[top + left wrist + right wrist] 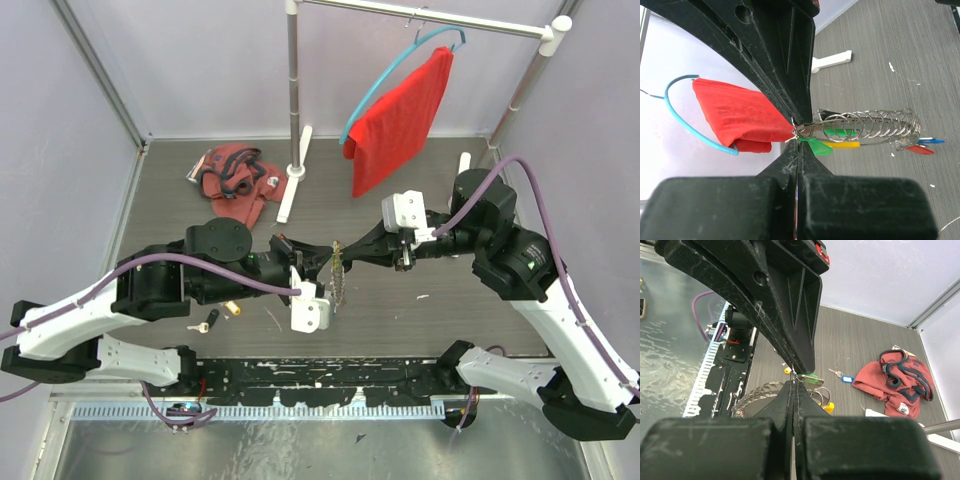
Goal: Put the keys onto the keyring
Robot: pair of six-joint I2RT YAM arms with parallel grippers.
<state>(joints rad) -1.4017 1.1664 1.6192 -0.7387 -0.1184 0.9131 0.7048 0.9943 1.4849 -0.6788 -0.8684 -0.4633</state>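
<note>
Silver wire coils of the keyring (870, 125) hang just off my left tool (799, 131), which is pinched together on the ring's end. My right tool (796, 379) meets it tip to tip, also closed; whether on the ring or the green key (809, 379) there, I cannot tell. Held aloft so, I judge, for threading. A blue-tagged key (846, 379) waits on the worktop (860, 340) beyond.

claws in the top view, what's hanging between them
The keyring with keys on it hangs between left claw and right claw, clearest in the top view.
</note>
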